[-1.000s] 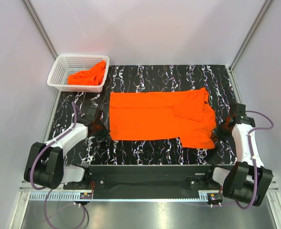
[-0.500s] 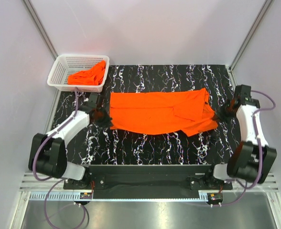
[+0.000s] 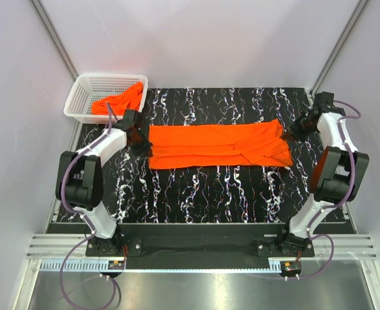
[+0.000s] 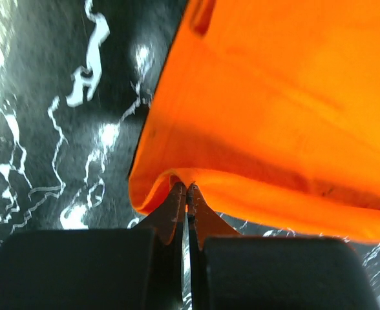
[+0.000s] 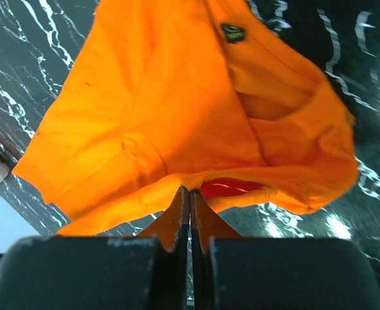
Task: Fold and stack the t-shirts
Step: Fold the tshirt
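Long, narrow t-shirt (image 3: 216,145) lies across mid table (image 3: 196,194). Left gripper (image 4: 186,188) & right gripper (image 5: 190,192) each pinched tight on an end edge. 2nd shirt (image 3: 120,102) in basket (image 3: 90,87), far-left corner.

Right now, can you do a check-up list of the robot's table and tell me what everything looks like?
Surface: black marbled table, flat.
Job's things: folded t-shirt lying long across the table; bunched t-shirt in the white mesh basket.
Clutter: white mesh basket at far left corner.
Grippers: left gripper and right gripper both shut on ends of the folded t-shirt.
Cables: purple cables running along the arms.
Surroundings: white walls.
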Robot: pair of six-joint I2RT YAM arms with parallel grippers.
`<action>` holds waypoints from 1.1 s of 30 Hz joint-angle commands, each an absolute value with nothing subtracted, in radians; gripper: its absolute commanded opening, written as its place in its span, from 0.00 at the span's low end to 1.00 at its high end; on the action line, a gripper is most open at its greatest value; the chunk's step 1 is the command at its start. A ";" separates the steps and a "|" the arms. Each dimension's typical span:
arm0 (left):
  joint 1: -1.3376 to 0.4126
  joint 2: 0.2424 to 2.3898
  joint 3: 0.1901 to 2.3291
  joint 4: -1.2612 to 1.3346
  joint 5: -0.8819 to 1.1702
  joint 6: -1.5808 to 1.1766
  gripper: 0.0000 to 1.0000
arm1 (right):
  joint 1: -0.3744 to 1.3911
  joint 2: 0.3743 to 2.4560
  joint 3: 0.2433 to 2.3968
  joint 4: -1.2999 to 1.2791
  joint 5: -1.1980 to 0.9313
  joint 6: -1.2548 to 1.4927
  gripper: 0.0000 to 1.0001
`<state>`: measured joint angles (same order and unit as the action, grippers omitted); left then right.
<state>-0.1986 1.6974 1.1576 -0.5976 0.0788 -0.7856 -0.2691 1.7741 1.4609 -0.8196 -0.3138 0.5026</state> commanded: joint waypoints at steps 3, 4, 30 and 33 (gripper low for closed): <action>-0.170 1.759 1.265 -0.607 0.067 -0.772 0.00 | -0.241 1.847 1.563 -0.807 -0.374 0.503 0.00; -0.166 1.782 1.285 -0.607 0.067 -0.772 0.00 | -0.239 1.867 1.578 -0.808 -0.377 0.503 0.00; -0.129 1.914 1.400 -0.635 0.083 -0.773 0.00 | -0.236 2.074 1.769 -0.830 -0.402 0.499 0.00; -0.129 1.925 1.407 -0.637 0.087 -0.779 0.00 | -0.235 2.091 1.779 -0.830 -0.405 0.497 0.00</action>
